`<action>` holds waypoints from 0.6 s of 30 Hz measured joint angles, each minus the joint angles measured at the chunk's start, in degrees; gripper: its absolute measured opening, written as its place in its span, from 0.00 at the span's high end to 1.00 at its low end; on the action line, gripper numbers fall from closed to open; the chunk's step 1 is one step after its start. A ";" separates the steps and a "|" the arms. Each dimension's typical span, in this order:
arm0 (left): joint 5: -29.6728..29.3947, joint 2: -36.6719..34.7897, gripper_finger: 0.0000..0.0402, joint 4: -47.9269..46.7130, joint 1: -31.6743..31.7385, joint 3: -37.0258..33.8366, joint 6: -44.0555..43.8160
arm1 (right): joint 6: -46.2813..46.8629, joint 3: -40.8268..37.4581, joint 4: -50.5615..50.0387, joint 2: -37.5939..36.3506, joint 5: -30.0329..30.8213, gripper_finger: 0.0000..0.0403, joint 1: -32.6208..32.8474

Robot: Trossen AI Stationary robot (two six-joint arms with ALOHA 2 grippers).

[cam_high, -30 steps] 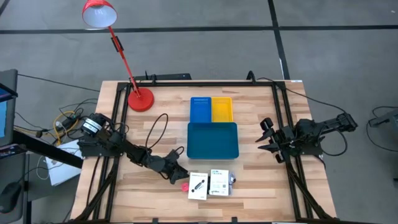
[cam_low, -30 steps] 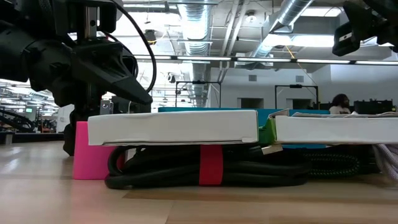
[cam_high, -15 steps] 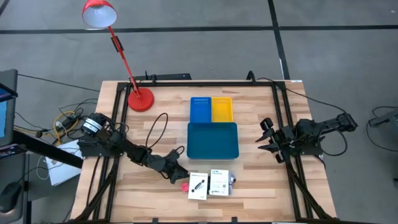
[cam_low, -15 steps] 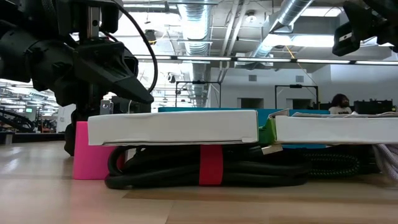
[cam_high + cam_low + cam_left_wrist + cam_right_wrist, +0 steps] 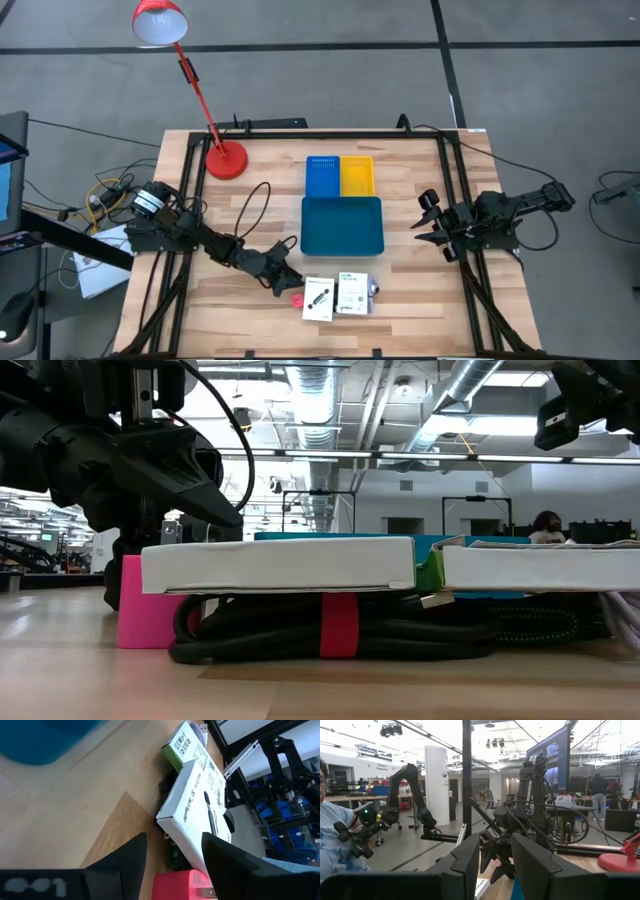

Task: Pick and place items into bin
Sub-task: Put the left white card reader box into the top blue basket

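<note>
Nothing moved: left gripper (image 5: 291, 286) still open beside boxy pink block (image 5: 297, 298).

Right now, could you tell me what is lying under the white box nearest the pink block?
Under the white box lies a coiled black cable with a red strap. Whatever lies behind the coil is hidden.
</note>
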 joint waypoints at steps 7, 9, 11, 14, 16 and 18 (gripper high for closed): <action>-0.24 0.02 0.55 0.09 -0.02 0.00 1.01 | 0.00 -0.01 -0.01 0.00 -0.01 0.73 0.01; -0.49 0.04 0.55 0.20 -0.02 0.00 1.00 | 0.00 -0.01 0.01 0.00 0.00 0.73 0.02; -0.69 0.04 0.55 0.20 -0.02 0.00 0.78 | 0.00 -0.01 0.01 0.01 -0.02 0.73 0.00; -0.88 0.04 0.55 0.28 -0.02 0.00 0.35 | 0.00 -0.01 0.00 0.01 0.00 0.73 0.02; -0.92 0.04 0.55 0.31 0.00 0.00 0.33 | 0.00 -0.01 0.01 -0.01 -0.01 0.73 0.01; -1.20 0.04 0.55 0.31 0.00 0.00 0.04 | 0.00 0.00 0.00 0.01 -0.02 0.73 0.00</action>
